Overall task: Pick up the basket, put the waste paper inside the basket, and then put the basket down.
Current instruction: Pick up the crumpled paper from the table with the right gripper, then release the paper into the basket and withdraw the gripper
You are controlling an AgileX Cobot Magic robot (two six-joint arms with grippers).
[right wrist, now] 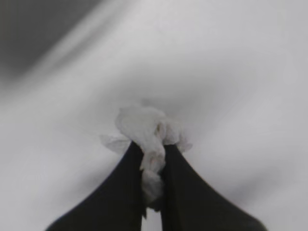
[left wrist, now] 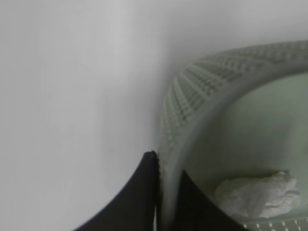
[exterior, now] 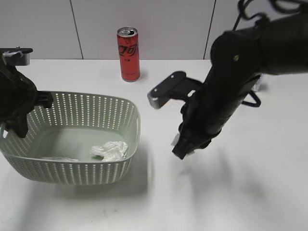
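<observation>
The sage-green basket (exterior: 122, 120) hangs tilted on the left of the exterior view, held above the white table. My left gripper (left wrist: 166, 166) is shut on the basket's left rim (left wrist: 192, 91). Two wads of waste paper lie inside it: one toward the right end, and a flatter one at the left, which also shows in the left wrist view (left wrist: 260, 195). My right gripper (right wrist: 153, 159) is shut on a third white wad (right wrist: 144, 125), held above the table just right of the basket (exterior: 185, 150).
A red drink can (exterior: 128, 54) stands at the back of the table by the wall. The table (exterior: 240, 192) is white. The right arm (exterior: 231, 91) stretches over the table's right half.
</observation>
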